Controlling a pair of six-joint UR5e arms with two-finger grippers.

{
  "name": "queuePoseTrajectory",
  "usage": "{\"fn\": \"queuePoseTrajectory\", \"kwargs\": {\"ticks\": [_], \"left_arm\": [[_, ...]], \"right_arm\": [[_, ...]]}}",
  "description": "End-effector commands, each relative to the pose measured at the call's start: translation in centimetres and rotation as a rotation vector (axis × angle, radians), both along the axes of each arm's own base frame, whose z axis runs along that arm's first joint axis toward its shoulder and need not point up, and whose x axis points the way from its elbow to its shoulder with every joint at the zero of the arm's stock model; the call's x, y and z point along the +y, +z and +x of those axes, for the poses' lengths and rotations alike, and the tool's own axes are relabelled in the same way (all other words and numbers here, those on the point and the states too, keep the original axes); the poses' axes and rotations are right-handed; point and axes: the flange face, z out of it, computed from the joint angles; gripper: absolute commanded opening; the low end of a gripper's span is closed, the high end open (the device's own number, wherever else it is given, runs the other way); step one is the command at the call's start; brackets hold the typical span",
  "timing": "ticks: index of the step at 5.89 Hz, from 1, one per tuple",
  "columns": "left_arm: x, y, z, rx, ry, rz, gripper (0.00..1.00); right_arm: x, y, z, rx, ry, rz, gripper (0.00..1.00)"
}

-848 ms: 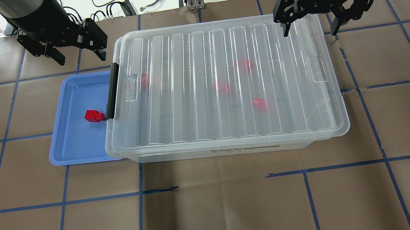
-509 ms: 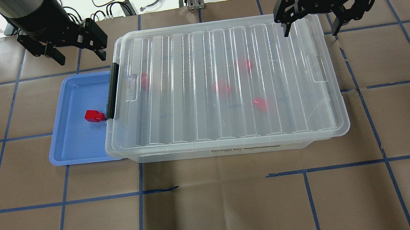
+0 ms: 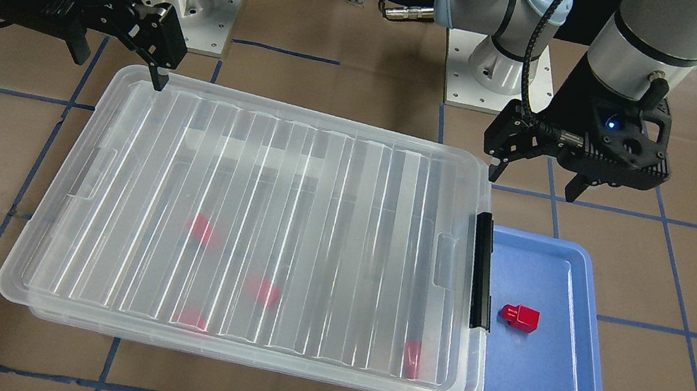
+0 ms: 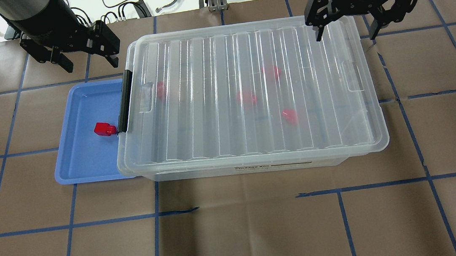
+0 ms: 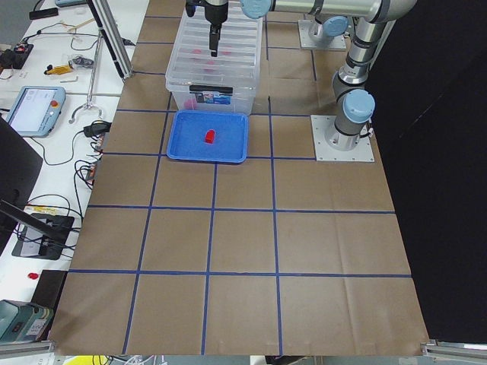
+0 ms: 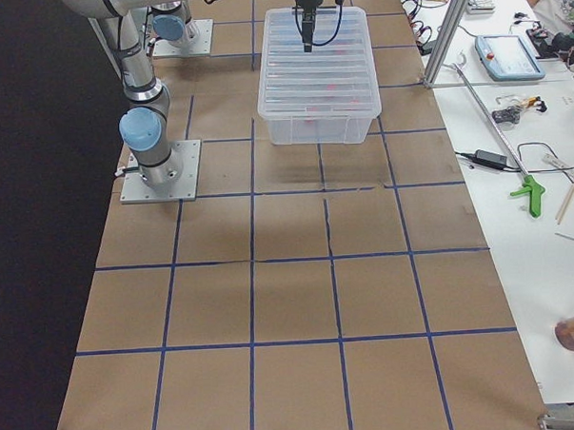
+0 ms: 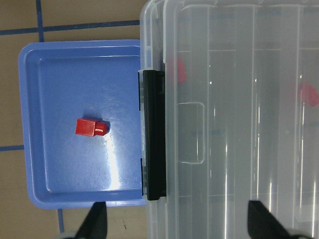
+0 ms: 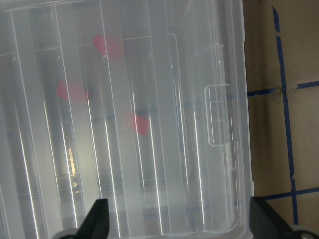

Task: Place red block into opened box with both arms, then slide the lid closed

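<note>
1. Near field. The table [image 4: 239,237] in front of the box showed only brown paper and a blue tape grid, the same as in the preceding views.
2. Middle field. The box [image 4: 199,174] stood with the lid [image 4: 212,138] lying squarely over it, covering the whole opening. Neither had shifted over the last moments. Four blurred red pieces [image 4: 246,97] showed through the ribs.
3. Middle field, left. The blue tray [image 4: 66,162] lay against the box's left end. The red block [image 4: 104,128] rested on the tray floor near the black clip [image 4: 123,101]. The left wrist view showed the two apart. The block had not moved.
4. Far left. The left hand [image 4: 88,64] hung wide and empty above the table, just beyond the tray's far edge and beside the lid's far-left corner. Its position was unchanged.
5. Far right. The right hand [image 4: 345,35] was also wide and empty, and it straddled the lid's far-right corner. One finger [image 4: 318,33] was over the lid and the other outside the rim. Whether it touched the lid could not be told. It had drifted only very slightly.
6. Reading. Almost nothing had changed. With the lid shut, the tray's block had no way in, so the lid probably had to be slid aside first.
</note>
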Motion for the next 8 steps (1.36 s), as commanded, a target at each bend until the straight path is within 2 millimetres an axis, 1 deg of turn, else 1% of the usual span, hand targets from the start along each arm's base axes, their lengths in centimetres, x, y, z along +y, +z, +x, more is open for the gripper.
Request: {"fn": "queuePoseTrajectory", "kwargs": {"ticks": [1,2,3,4,5,6,7,8], "left_arm": [[-0.1,-0.1,0.0,0.0,0.0,0.002,0.98],[-0.1,-0.1,0.0,0.0,0.0,0.002,0.98],[-0.2,-0.3,0.0,-0.001,0.0,0.004,0.98],[-0.3,-0.3,0.0,-0.001,0.0,0.005,0.98],[-0.3,-0.4,-0.1,-0.001,-0.001,0.004,0.98],[-0.3,-0.5,-0.1,-0.001,-0.001,0.005,0.98],[-0.4,-0.6,-0.1,-0.001,-0.001,0.005,0.98],[-0.4,-0.6,-0.1,-0.001,-0.001,0.005,0.98]], "right_arm": [[-1.2,-0.6,-3.5,0.002,-0.013,0.01,1.0],[-1.7,-3.3,-7.7,-0.009,-0.086,0.058,1.0],[-1.0,-7.7,-10.8,-0.027,-0.15,0.142,1.0],[-1.1,-11.1,-11.0,-0.025,-0.085,0.111,1.0],[-0.6,-14.5,-11.1,-0.012,0.007,0.084,1.0],[0.0,-16.6,-11.2,-0.008,0.026,0.08,1.0],[0.2,-17.2,-11.1,-0.007,0.043,0.073,1.0],[0.1,-17.2,-11.9,0.037,0.099,0.069,1.0]]}}
